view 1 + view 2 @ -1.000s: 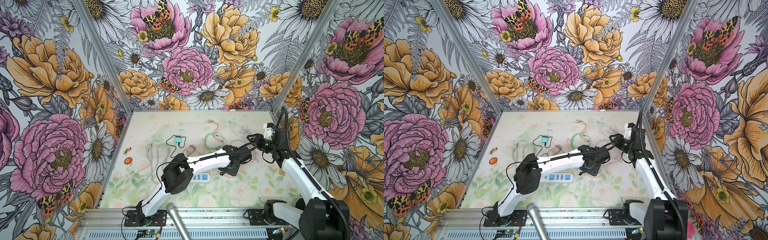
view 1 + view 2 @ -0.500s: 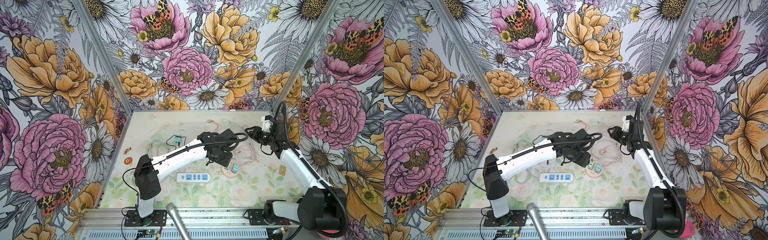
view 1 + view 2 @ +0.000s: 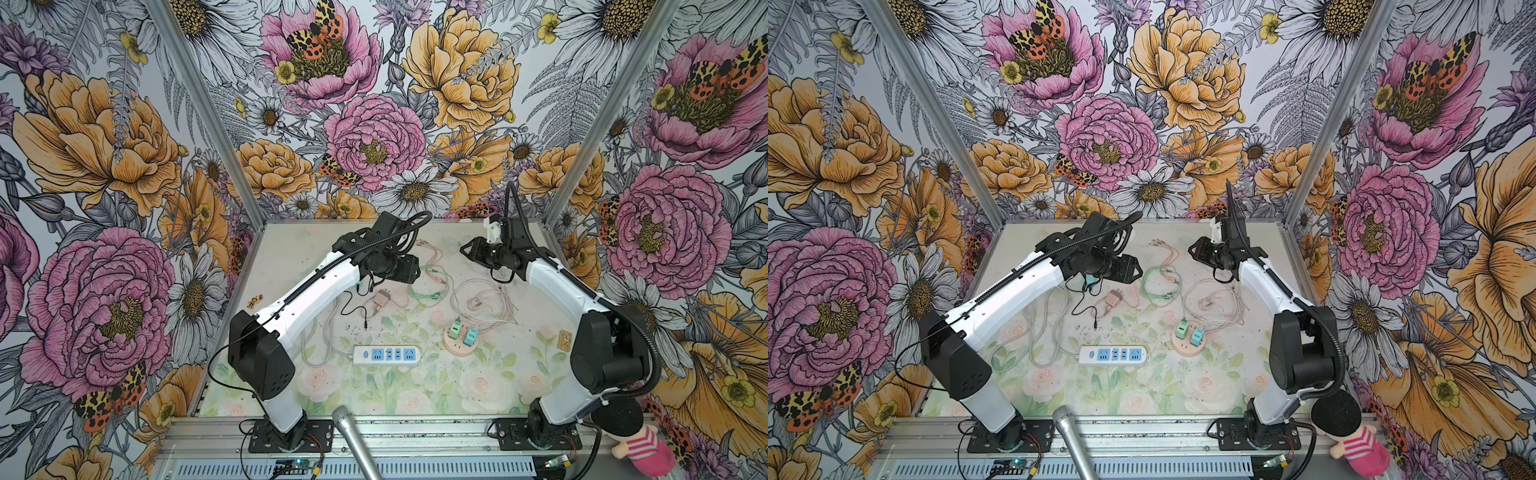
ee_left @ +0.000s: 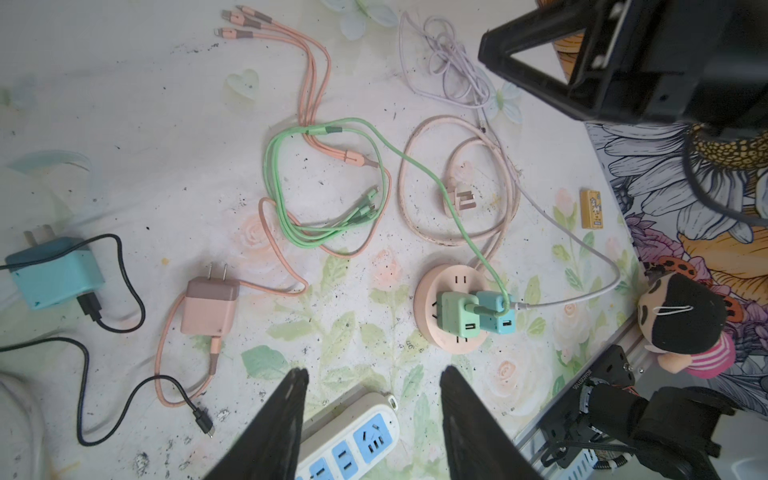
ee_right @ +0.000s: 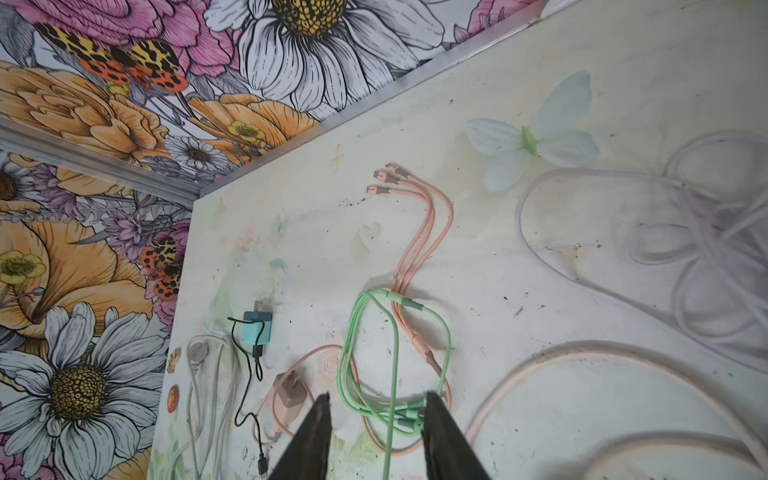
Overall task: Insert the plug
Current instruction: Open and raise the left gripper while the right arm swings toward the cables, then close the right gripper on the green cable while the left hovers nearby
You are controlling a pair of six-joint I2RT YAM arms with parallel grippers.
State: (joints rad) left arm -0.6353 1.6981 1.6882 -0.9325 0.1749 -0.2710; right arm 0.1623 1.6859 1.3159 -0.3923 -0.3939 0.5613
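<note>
while both arms are hovering over the table (image 4: 124,124), the left gripper (image 4: 372,370) is hanging spread wide and empty above the white power strip (image 4: 353,436). the right gripper (image 5: 377,395) is gaping too, pinching nothing, over the green cable (image 5: 390,415). the green plug (image 4: 457,313) and teal plug (image 4: 496,316) are sitting side by side in the round pink socket (image 4: 457,276). the pink charger (image 4: 208,307) is lying loose, well apart from it.

You only get part of the white power strip (image 4: 353,436) in the left wrist view: the frame edge cuts it, and a finger (image 4: 282,424) of the left gripper (image 4: 372,370) covers one end. Teal charger (image 3: 1088,284) mostly under the left arm in a top view. Lilac cable (image 5: 706,249) blurred in the right wrist view, runs off frame.
</note>
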